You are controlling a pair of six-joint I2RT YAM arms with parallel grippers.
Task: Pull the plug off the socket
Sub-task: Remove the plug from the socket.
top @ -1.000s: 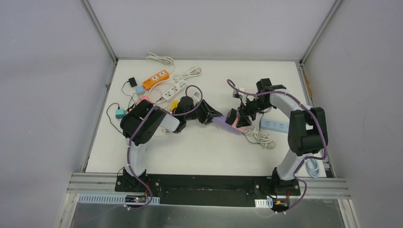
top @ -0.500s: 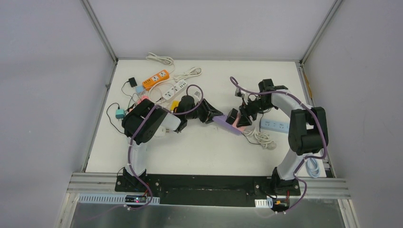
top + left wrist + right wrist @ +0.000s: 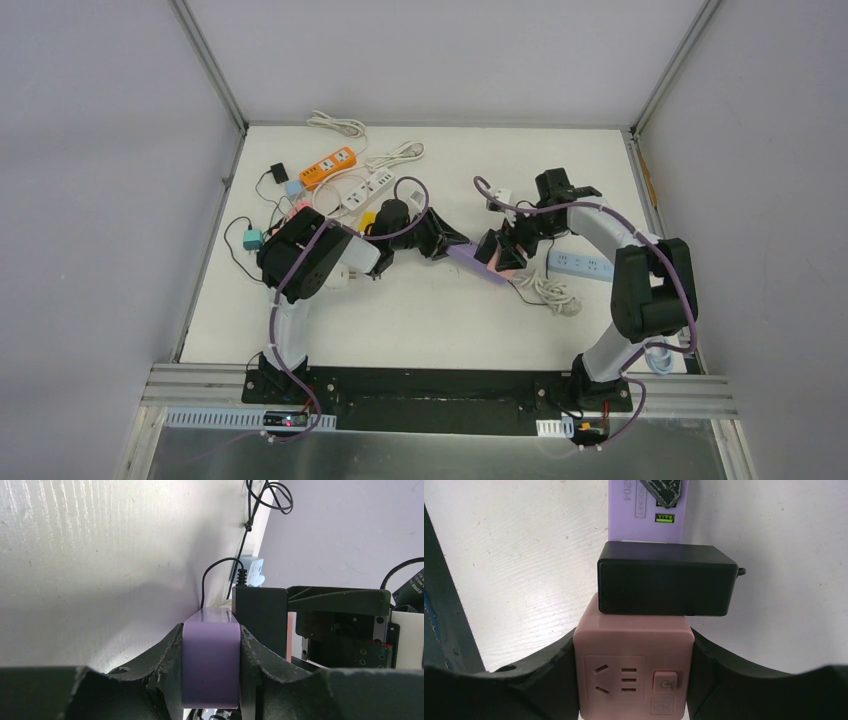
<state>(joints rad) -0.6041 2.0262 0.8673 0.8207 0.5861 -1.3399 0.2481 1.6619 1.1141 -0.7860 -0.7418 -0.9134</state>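
Your left gripper [image 3: 210, 635] pinches the purple strip [image 3: 210, 680]; your right gripper [image 3: 634, 680] clamps the pink cube [image 3: 634, 645] (black adapter [image 3: 664, 585] just beside it). White table [image 3: 400, 310], grey walls [image 3: 440, 60].

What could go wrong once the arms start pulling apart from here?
1. The right tool clamps the pink socket cube, not the black adapter butted against it. Pulling could part the wrong joint, or none.
2. The left tool holds the purple strip near one end only, so the strip may twist or slip out.
3. The white cable coil lies close to the right tool and could snag.
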